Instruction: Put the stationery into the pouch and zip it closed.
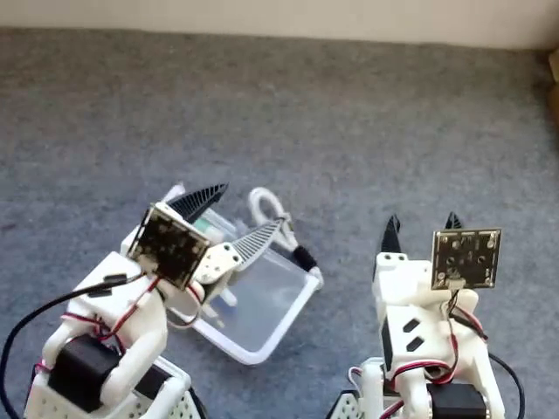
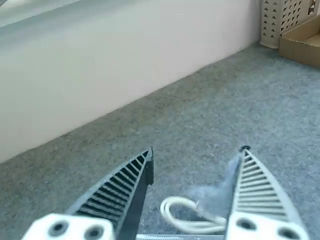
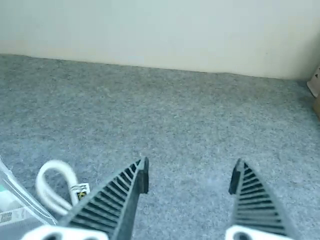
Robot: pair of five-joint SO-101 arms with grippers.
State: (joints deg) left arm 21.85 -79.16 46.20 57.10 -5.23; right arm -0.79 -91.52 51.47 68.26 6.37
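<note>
The left gripper (image 1: 247,212) hangs spread wide and empty above the clear pouch (image 1: 271,319) on the grey carpet (image 1: 349,131). The right gripper (image 1: 422,225), likewise released, stands beside it. Inside the pouch is possibly something green-white (image 1: 208,229). The right wrist view adds a small tag (image 3: 80,190) on the pouch's white cord loop (image 3: 56,165).

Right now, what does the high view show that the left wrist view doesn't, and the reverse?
High view adds: the pouch and the right gripper, open. Left wrist view adds: a basket and a box, at best a sliver at the high view's edge. Shared: the left gripper, open, the white loop and the carpet.
</note>
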